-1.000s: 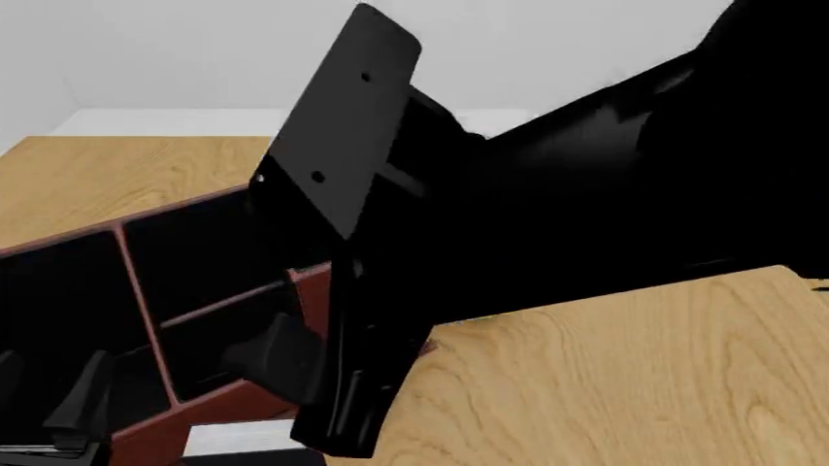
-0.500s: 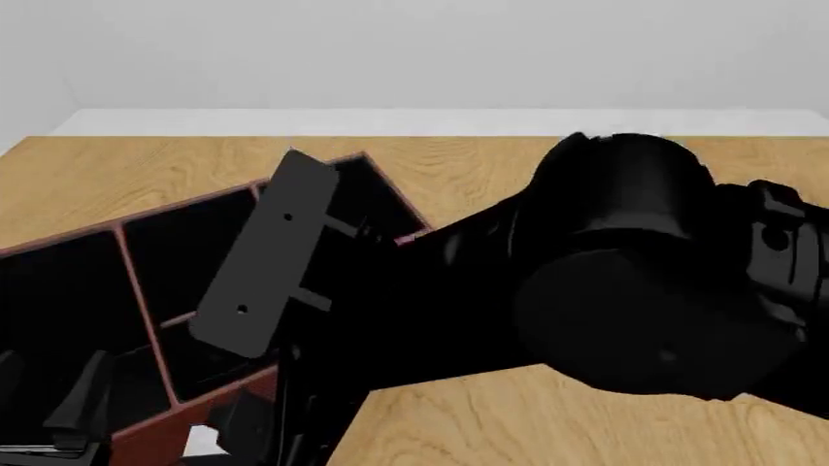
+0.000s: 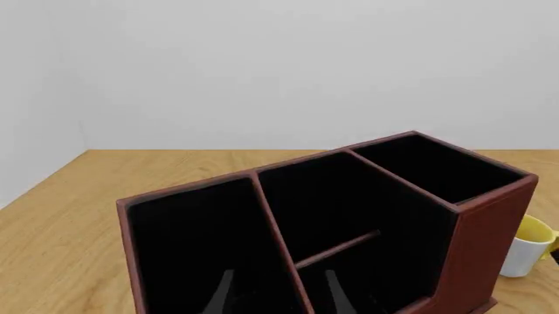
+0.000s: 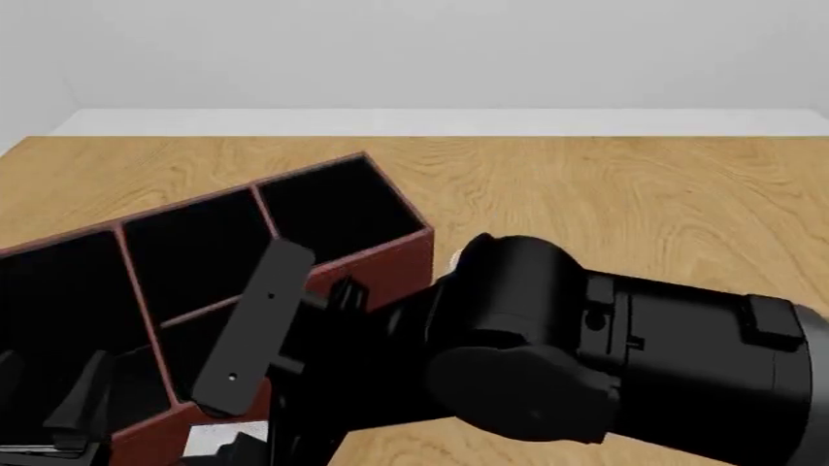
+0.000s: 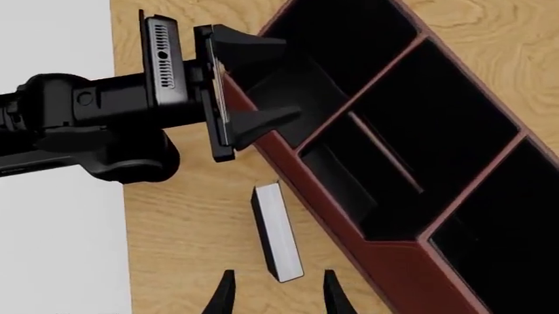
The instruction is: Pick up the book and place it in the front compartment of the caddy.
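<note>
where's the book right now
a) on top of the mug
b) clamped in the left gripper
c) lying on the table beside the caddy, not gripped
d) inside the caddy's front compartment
c: the right wrist view shows the book lying on the table just outside the caddy wall, with the right gripper open and its fingers either side of the book's near end, not closed on it.
</note>
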